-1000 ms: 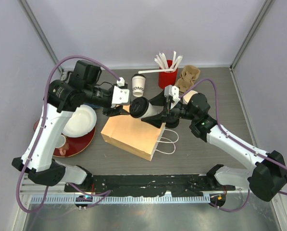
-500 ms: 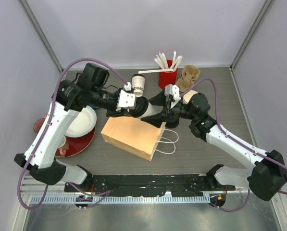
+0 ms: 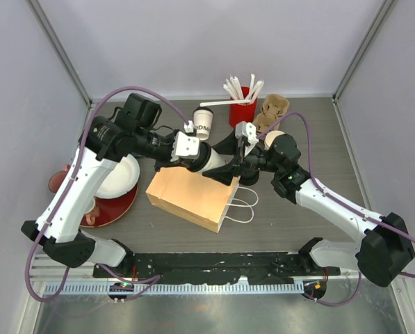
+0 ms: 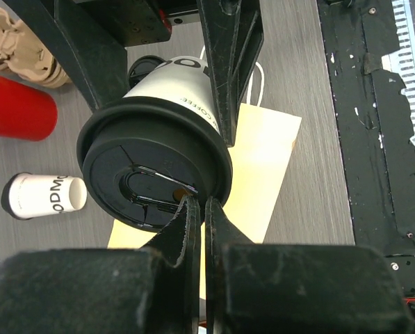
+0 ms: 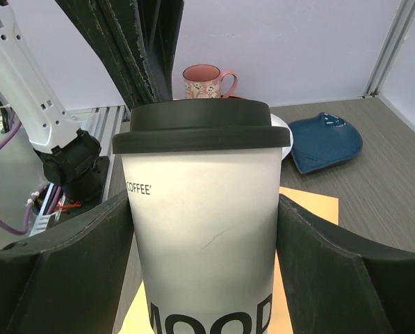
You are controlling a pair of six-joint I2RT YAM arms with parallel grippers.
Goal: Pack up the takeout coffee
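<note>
You have one lidded cup (image 5: 200,229) off the table (image 3: 158,229), held on its side in the right gripper (image 3: 224,161), whose fingers stand wide and press on both flanks of the white body. It hangs over the middle of the table, above the far edge of the paper bag (image 3: 190,195), with its black lid (image 4: 144,167) turned toward the left edge. Your left gripper (image 4: 199,209) is closed right down, fingers together with nothing between them. Their tips sit against the lid's rim by the sip opening. I read that as pressing or checking the lid, not as a grasp.

The bag lies flat on its side in the middle of the table, its handles (image 3: 243,205) pointing toward the right edge. It looks collapsed, with no mouth standing open, and nothing shows inside it. So, as I judge it, packing proper has not begun: no coffee is in the bag yet.

What is left for you is to get the bag opened, put this cup in, then add the second one. A lettered cup (image 3: 202,122) lies on its side near the far edge, beside the red cup (image 3: 242,111) of white sticks. Its top has a black lid, so I can tell you it is a lidded one. In the left wrist view a dark, lid-like shape shows behind the held cup, too hidden to name.
</note>
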